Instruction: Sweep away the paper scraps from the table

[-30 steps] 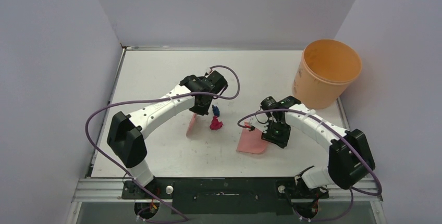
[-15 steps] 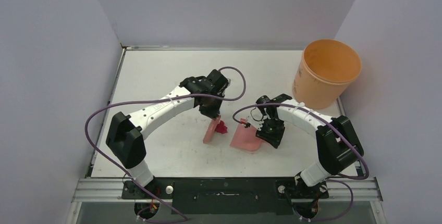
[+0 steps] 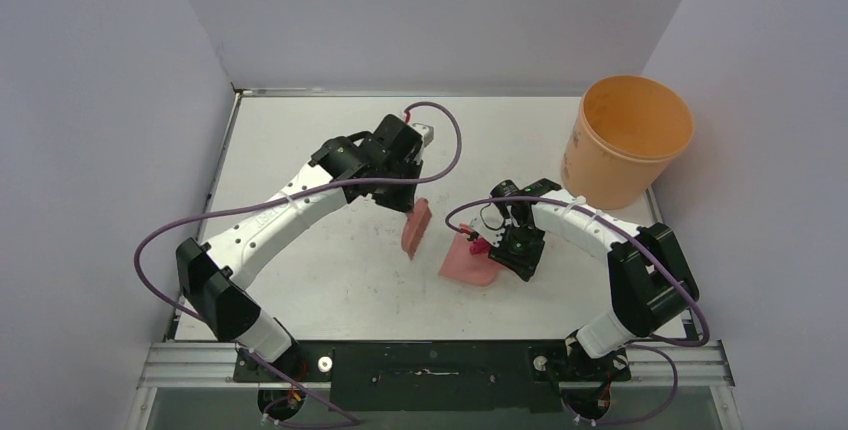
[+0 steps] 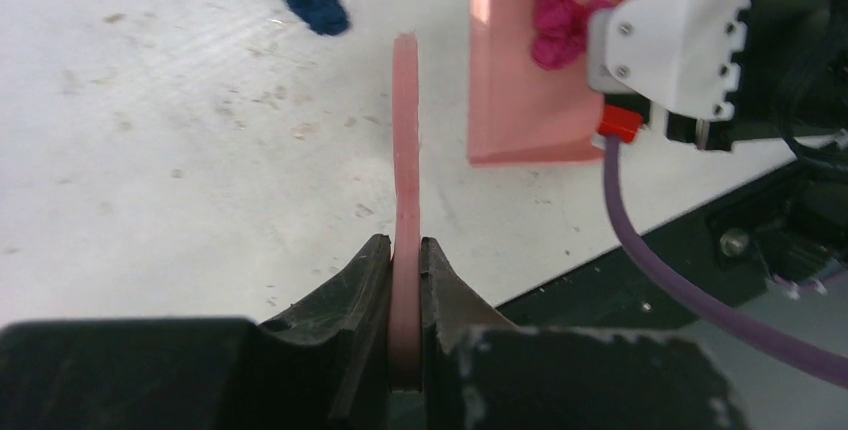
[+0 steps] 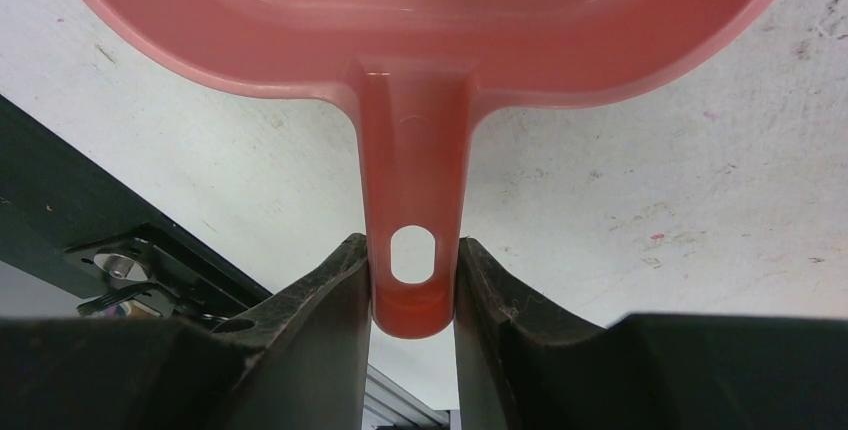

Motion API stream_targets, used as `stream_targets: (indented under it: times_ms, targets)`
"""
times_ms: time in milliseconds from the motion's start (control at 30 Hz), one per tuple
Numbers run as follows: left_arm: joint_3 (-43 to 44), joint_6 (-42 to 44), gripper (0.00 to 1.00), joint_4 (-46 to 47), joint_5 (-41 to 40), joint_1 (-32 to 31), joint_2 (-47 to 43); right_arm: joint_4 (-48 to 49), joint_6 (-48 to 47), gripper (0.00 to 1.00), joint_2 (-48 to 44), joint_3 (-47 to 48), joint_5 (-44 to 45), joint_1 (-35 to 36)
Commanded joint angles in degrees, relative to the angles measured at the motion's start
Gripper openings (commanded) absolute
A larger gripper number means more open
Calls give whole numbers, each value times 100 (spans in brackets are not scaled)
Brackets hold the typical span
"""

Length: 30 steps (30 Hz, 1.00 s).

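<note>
My left gripper [image 3: 411,206] is shut on the pink hand brush [image 3: 416,229], seen edge-on between its fingers in the left wrist view [image 4: 404,150]. My right gripper [image 3: 517,256] is shut on the handle [image 5: 412,250] of the pink dustpan [image 3: 464,264], which rests on the table [image 3: 300,130] just right of the brush. A magenta paper scrap [image 4: 558,20] lies inside the dustpan [image 4: 525,100] near its back wall; it also shows in the top view [image 3: 474,246]. A dark blue scrap [image 4: 308,5] lies on the table left of the brush; the top view does not show it.
A large orange bucket [image 3: 628,140] stands at the back right corner. The table's front edge and the black base rail [image 3: 430,360] run in front of the dustpan. The right arm's white wrist block and purple cable [image 4: 640,220] sit beside the dustpan.
The left arm swept the brush to the right and the magenta scrap now lies in the dustpan. The brush then pulled back slightly. The dustpan shifted a little left.
</note>
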Motion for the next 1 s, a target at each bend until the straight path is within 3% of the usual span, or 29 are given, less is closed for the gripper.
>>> stream_targets:
  times_ms: [0, 133, 233, 567, 733, 967]
  targets:
    - [840, 470, 0, -687, -1540, 144, 268, -14, 89, 5, -288, 10, 88, 46]
    - [1416, 884, 0, -930, -2468, 220, 986, -43, 135, 5, -268, 95, 183, 47]
    - [1888, 1035, 0, -1069, -2716, 315, 1603, -35, 201, 5, -216, 124, 214, 46]
    - [3452, 1408, 0, -1232, -1847, 482, 3331, -12, 313, 5, -195, 169, 244, 56]
    - [3317, 1275, 0, -1010, -491, 382, 3113, -26, 334, 5, -174, 169, 331, 60]
    - [2358, 919, 0, -287, 187, 11, 2059, 19, 375, 5, -144, 187, 370, 60]
